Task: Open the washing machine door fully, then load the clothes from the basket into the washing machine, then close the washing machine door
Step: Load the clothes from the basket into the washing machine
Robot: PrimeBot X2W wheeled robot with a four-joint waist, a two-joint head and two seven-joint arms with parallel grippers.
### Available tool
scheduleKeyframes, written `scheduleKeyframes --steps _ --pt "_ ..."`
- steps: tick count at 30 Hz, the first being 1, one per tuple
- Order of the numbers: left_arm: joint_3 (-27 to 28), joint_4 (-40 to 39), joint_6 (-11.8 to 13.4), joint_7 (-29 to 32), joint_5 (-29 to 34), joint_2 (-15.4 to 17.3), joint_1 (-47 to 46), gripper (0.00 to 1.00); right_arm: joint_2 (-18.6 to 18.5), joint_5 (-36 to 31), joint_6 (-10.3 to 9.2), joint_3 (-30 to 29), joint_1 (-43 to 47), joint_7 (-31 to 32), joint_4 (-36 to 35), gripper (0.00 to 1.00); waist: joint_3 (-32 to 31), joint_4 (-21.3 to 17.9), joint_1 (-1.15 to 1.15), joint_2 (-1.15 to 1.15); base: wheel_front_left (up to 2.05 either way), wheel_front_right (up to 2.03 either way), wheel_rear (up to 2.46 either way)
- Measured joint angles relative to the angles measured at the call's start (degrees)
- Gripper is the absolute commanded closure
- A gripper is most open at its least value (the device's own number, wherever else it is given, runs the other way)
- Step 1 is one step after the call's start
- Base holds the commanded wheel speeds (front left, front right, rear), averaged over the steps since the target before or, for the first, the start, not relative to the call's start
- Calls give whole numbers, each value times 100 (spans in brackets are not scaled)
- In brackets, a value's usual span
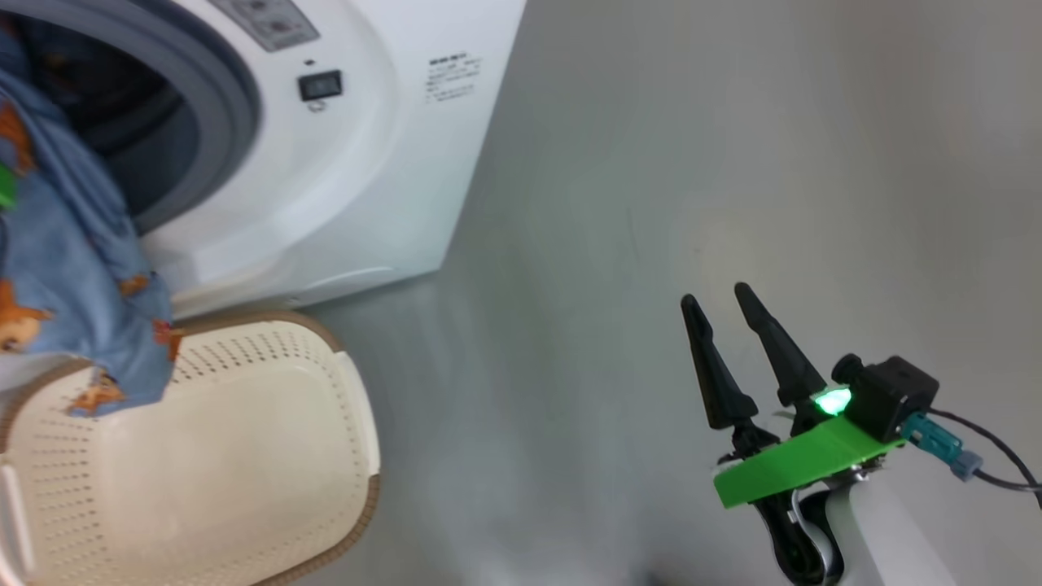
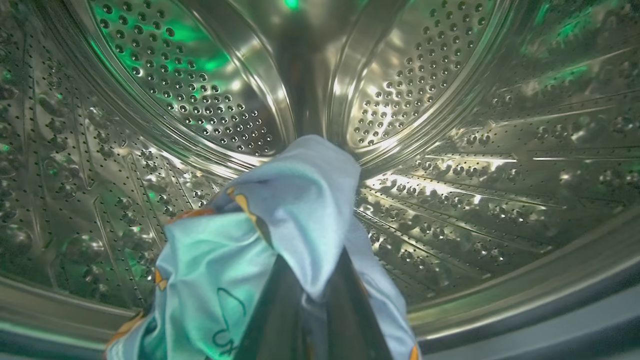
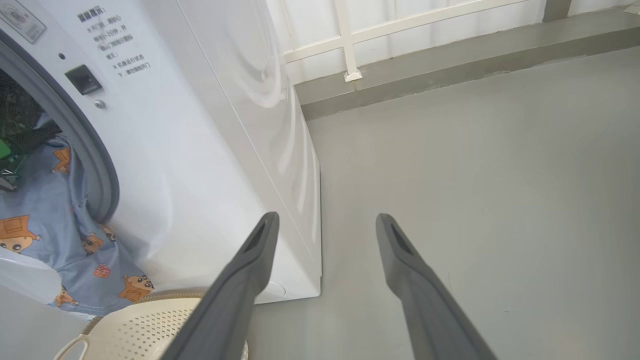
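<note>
Head view: the washing machine [image 1: 350, 171] stands at the upper left with its mouth uncovered, ringed by the grey gasket [image 1: 232, 122]. A light blue garment [image 1: 73, 268] with orange figures hangs out of that mouth and down over the rim of the basket [image 1: 358, 456], which sits on the floor [image 1: 651, 163] just in front of the machine. What shows of the basket's inside is bare. The right gripper [image 1: 716, 303] hovers over the floor well to the right, with its fingers spread and nothing between them. A small block of print on the machine's front is too fine to read.

Left wrist view: the left gripper [image 2: 311, 280] is inside the steel drum [image 2: 450, 75], its fingers clamped on the garment, which drapes over them. The gripped end points toward the drum's back wall.

Right wrist view: the garment's long axis runs from the drum out past the gasket and down toward the basket, so its tail lies behind the left fingers, outside the machine. The left arm is by far the nearer. I judge the tail need not follow inward before release. Several lines of Chinese characters sit beside a dark latch slot [image 3: 83, 79], but I cannot read them reliably
</note>
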Motion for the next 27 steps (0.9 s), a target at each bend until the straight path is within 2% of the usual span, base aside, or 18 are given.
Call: scheduleKeyframes --steps 5,8,9,13,17,20,23,27 --pt "-90 11 0 0 44 234 -398 100 29 0 0 74 -156 0 -48 0 265 -157 0 0 0 0 0" --pt "208 -479 9 0 377 419 -639 100 51 0 0 77 -226 0 -90 0 428 -221 0 0 0 0 0" --pt "543 -916 30 -1 639 486 -689 100 63 0 0 82 -260 0 -98 0 524 -254 0 0 0 0 0" --pt "1083 -1405 82 -3 1113 427 -602 100 73 2 0 97 -328 0 -99 0 653 -295 0 0 0 0 0" --pt "1246 -1037 57 -9 1326 257 -281 100 76 25 0 166 -328 0 -94 0 639 -291 0 0 0 0 0" --pt "1154 -407 32 -5 1371 183 -205 0 77 26 0 181 -328 0 -85 0 589 -276 0 0 0 0 0" --pt "1001 97 7 -3 1374 153 -215 0 77 31 0 183 -328 0 -75 0 541 -254 0 0 0 0 0" --pt "880 305 7 -2 1332 98 -361 0 78 33 0 180 -328 0 -70 0 492 -211 0 0 0 0 0"
